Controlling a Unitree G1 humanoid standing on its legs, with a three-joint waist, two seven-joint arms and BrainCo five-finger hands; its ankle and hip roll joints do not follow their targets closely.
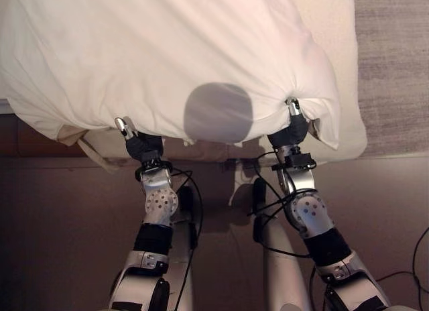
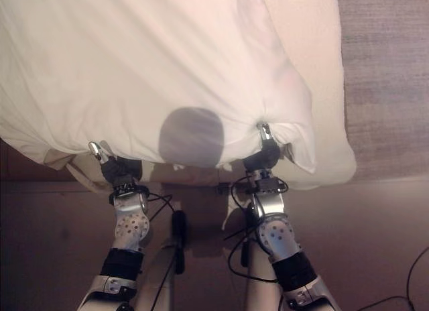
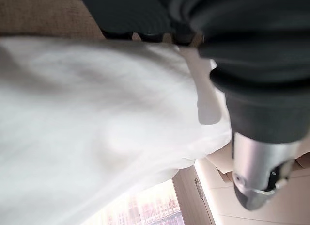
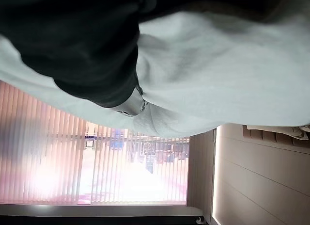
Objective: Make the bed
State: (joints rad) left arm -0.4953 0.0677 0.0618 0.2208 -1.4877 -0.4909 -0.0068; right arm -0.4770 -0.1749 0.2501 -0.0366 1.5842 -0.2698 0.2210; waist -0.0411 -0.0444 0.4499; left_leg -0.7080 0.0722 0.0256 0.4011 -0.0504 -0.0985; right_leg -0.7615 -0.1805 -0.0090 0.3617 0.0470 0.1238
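Only the right hand (image 1: 293,122) is gripping the white duvet (image 1: 167,49); it may be slipping free if pulled hard.

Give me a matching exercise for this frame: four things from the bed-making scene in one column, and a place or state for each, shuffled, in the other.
Things
1. left robot hand
2. right robot hand
3. white duvet
4. grey carpet

Places or states
A. lies beyond the bed, on the robot's right
B. grips the duvet's near edge, where the cloth puckers
C. lifted at its near edge and spread over the bed
D. under the duvet's near edge, on the robot's left

Pairs: 1-D, 2-B, 3-C, 4-A
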